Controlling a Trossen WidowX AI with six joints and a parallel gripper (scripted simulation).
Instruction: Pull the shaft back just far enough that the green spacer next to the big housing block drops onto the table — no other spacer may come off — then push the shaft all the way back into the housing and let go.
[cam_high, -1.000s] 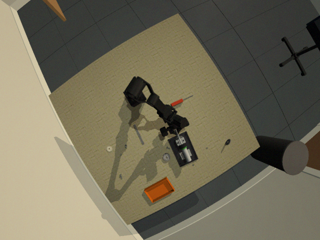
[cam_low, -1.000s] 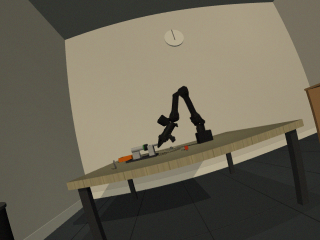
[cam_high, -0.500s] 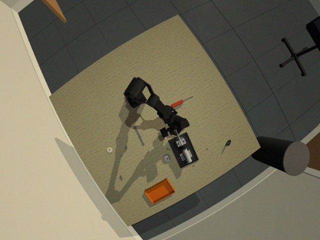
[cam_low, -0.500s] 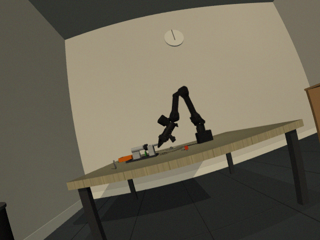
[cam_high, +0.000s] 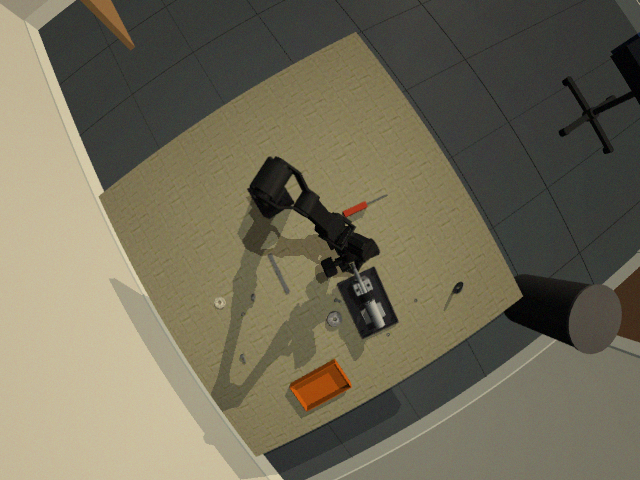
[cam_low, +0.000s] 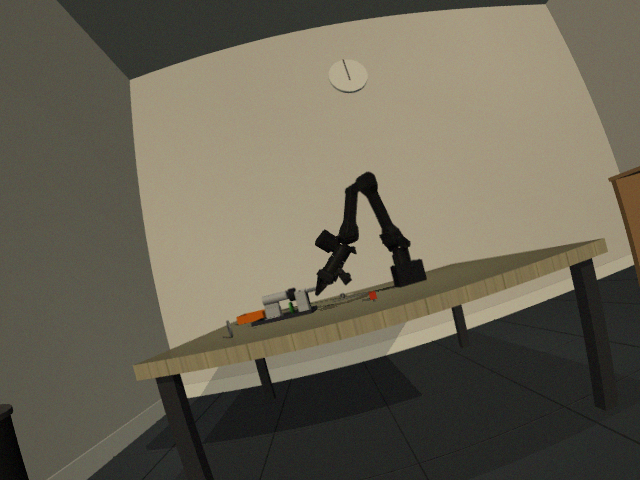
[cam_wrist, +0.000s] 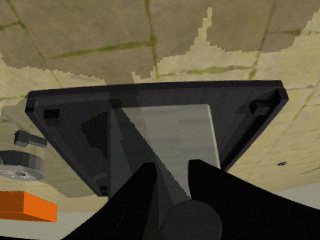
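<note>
My gripper (cam_high: 353, 265) (cam_low: 317, 292) (cam_wrist: 171, 172) is shut on the shaft (cam_high: 357, 273) (cam_low: 311, 289) (cam_wrist: 191, 225), whose round end shows in the wrist view. The shaft runs through the light grey support block (cam_high: 362, 285) (cam_low: 302, 300) (cam_wrist: 195, 130) towards the big housing block (cam_high: 375, 314) (cam_low: 273, 298). The green spacer (cam_low: 291, 307) is off the shaft, low in the gap between the two blocks. Dark spacers (cam_low: 291, 294) are still around the shaft above it; their number is unclear. Whether the shaft tip is inside the housing cannot be told.
The blocks stand on a black base tray (cam_high: 386, 294) (cam_wrist: 160, 86). An orange bin (cam_high: 320, 384) (cam_low: 250, 316) (cam_wrist: 35, 207) and a round grey part (cam_high: 333, 319) (cam_wrist: 22, 167) are near. A red screwdriver (cam_high: 355, 208) and a grey bar (cam_high: 279, 274) lie closer to the arm's base.
</note>
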